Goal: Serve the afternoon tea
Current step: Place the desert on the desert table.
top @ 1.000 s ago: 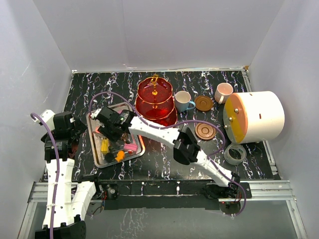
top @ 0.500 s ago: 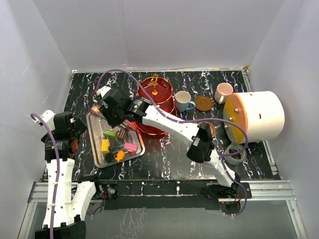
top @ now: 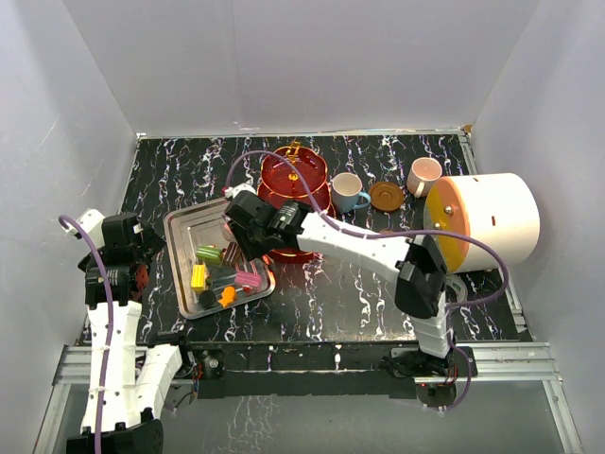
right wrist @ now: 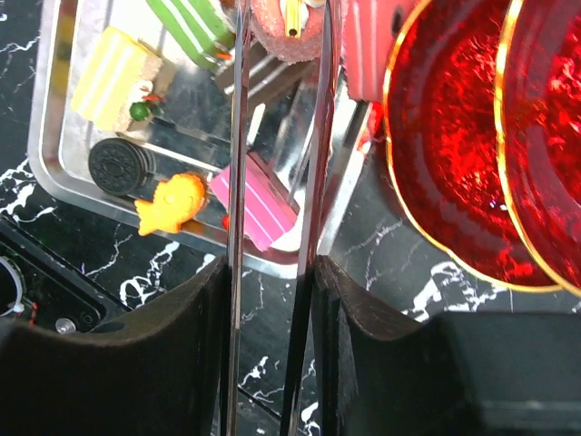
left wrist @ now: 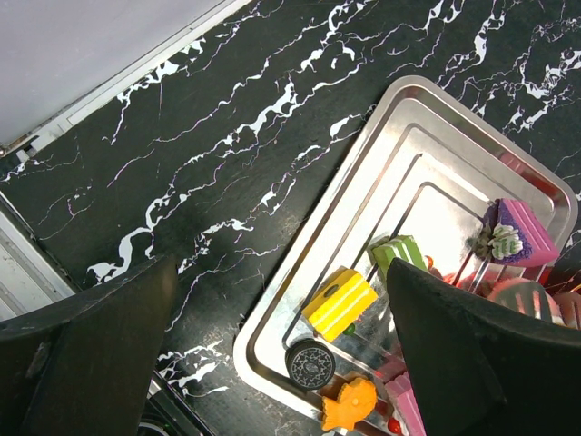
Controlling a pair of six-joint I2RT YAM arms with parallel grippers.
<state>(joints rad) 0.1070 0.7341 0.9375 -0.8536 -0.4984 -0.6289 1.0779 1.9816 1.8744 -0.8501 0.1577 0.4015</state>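
Right gripper (right wrist: 272,272): was clamped on silver metal tongs (right wrist: 238,163) pinching a round pink sweet (right wrist: 272,36) above the rectangular silver tray (right wrist: 41,136), toward the tabletop's left edge. Left gripper (left wrist: 281,268): stood wide, empty. Step, likely: stocking the translucent red three-tier stand (top: 293,175), mid far edge. Next: carry across, release.

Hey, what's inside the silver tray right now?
Seen: a yellow block, green striped block, black cookie, orange fish, pink block, purple piece. The right arm and its tongs cover some of the tray's right side.
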